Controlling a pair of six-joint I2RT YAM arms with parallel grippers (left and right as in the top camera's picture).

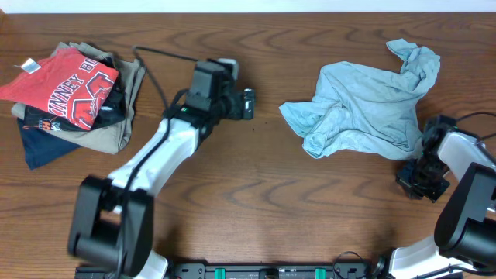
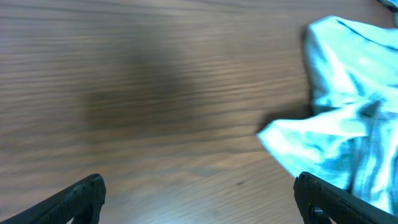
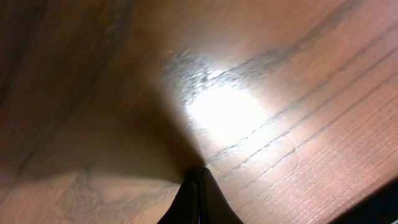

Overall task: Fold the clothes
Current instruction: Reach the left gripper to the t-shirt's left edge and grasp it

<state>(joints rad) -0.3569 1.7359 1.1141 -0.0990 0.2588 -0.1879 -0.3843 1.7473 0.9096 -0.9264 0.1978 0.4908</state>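
Shirt (image 1: pixel 364 101) lay crumpled toward table's (image 1: pixel 256 201) far-right corner. My right gripper (image 1: pixel 418 180), clenched empty, sat just nearside; left gripper (image 1: pixel 246 103), spread wide, faced it.

I see a dark brown wood-grain table (image 1: pixel 263 194) filling nearly the whole overhead view, its grain running left to right. A pale strip (image 1: pixel 256 5) lies beyond the far edge; I cannot tell whether it is wall or floor. The right wrist view shows a bright glare patch (image 3: pixel 227 112) on the tabletop.
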